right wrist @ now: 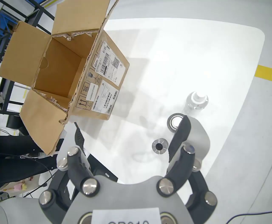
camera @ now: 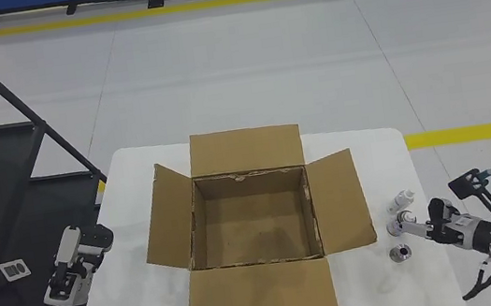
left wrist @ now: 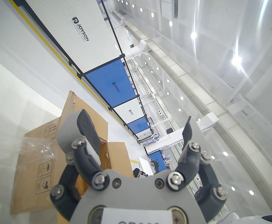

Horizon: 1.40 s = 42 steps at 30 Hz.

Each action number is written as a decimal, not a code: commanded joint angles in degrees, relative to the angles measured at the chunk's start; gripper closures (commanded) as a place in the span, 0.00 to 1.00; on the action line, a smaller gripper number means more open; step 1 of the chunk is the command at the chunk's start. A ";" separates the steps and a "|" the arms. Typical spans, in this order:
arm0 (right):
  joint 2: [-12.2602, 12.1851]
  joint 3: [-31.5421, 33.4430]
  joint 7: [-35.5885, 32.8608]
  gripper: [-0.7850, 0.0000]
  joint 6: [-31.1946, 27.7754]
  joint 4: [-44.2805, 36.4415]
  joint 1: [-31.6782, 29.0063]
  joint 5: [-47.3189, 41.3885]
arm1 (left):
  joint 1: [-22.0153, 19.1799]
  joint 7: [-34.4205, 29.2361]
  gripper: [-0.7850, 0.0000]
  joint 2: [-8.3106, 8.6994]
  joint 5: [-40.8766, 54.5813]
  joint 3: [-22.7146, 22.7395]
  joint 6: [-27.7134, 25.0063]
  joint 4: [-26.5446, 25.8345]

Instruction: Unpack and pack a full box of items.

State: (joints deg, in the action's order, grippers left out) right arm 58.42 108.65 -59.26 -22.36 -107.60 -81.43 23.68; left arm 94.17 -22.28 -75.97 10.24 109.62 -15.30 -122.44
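Top view: the cardboard box (camera: pixel 254 229) stands at the middle of the white table (camera: pixel 373 149). All four flaps are folded outward and its bare floor is exposed. The left gripper (camera: pixel 95 238) sits at the table's left edge, apart from the box. The right gripper (camera: pixel 416 226) lies near the table's right edge among three small items. These are a clear bottle (camera: pixel 405 199) on the far side, a metal ring (camera: pixel 393 225) at the fingertips, and a metal collet (camera: pixel 398 253) on the near side. All three stand right of the box, apart from it.

Left wrist view: the left gripper (left wrist: pixel 136 116) is aimed upward, fingers spread wide with nothing between them. The box (left wrist: pixel 36 161) shows its outer wall beside it.

Right wrist view: the right gripper (right wrist: pixel 130 125) has its fingers spread wide, gripping nothing. One finger (right wrist: pixel 180 131) overlaps the metal ring (right wrist: pixel 173 121); contact cannot be told. The collet (right wrist: pixel 159 146) stands between the fingers, close to that same finger. The bottle (right wrist: pixel 196 101) stands upright just beyond the ring. The box (right wrist: pixel 59 70) sits open farther off.
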 commanded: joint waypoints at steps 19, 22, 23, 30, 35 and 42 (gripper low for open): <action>-0.86 -4.00 4.62 0.00 -7.00 -0.43 -5.60 24.40 | 0.00 0.00 0.00 0.00 0.00 0.00 0.00 0.00; -0.82 -6.73 5.70 0.00 -5.42 0.40 -6.12 28.59 | 0.00 0.00 0.00 0.00 0.00 0.00 0.00 0.00; -0.79 -7.76 5.88 0.00 -4.81 1.07 -5.97 29.58 | 0.00 0.00 0.00 0.00 0.00 0.00 0.00 0.00; -0.54 -12.77 8.88 0.02 -1.72 8.14 -2.57 31.43 | 0.00 0.00 0.00 0.00 0.00 0.00 0.00 0.00; -0.62 -14.30 8.38 0.16 -2.03 11.49 -0.26 30.98 | 0.00 0.00 0.00 0.00 0.00 0.00 0.00 0.00; -0.62 -16.60 8.01 0.53 -1.24 13.83 1.75 30.72 | 0.00 0.00 0.00 0.00 0.00 0.00 0.00 0.00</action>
State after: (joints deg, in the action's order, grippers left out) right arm 57.80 92.31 -51.11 -23.52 -94.06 -79.96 54.62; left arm 94.17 -22.28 -75.97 10.24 109.62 -15.30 -122.44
